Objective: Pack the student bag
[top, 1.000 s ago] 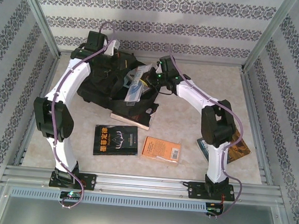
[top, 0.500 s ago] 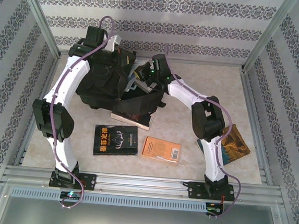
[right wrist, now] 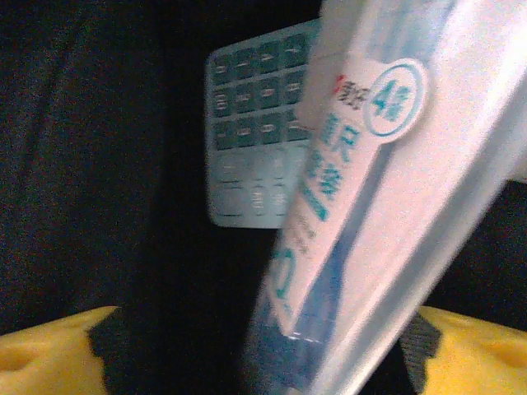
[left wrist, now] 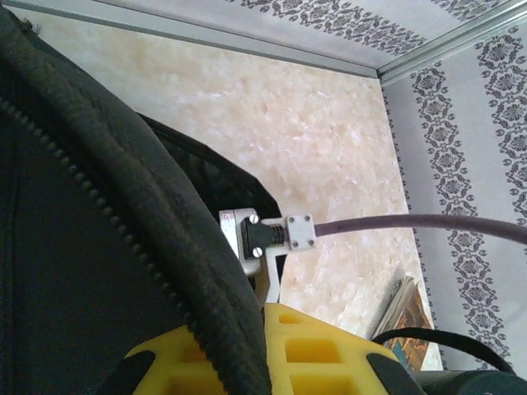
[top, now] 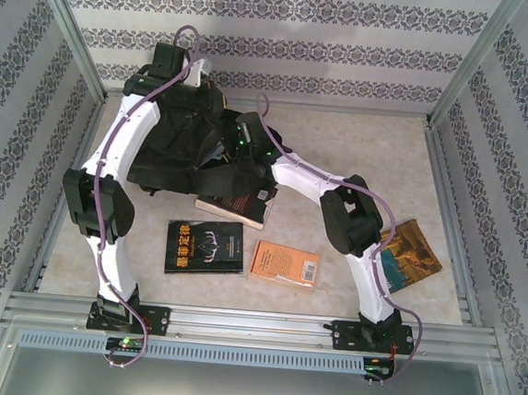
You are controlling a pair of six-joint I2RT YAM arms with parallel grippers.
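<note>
The student bag (top: 172,143), a black backpack, stands at the back left of the table. My left gripper (top: 199,95) is shut on its zippered top edge (left wrist: 165,247), which runs between the yellow fingers (left wrist: 329,354). My right gripper (top: 236,144) reaches into the bag's mouth. In the right wrist view its jaws (right wrist: 263,333) stand wide open. A clear plastic packet with blue printing (right wrist: 362,206) slants between them, blurred, with a gap to the left finger (right wrist: 49,354). A teal-grey calculator (right wrist: 255,140) lies deeper in the dark bag interior (right wrist: 82,164).
A dark book (top: 236,204) lies partly under the bag's front. A black-covered book (top: 205,247) and an orange book (top: 285,263) lie on the table nearer me. Another book (top: 412,252) lies at the right, beside my right arm. Metal rails edge the table.
My right arm has swung left and pushed into the bag's opening with the packet, and its jaws have opened. The left gripper has kept its hold on the bag's edge.
</note>
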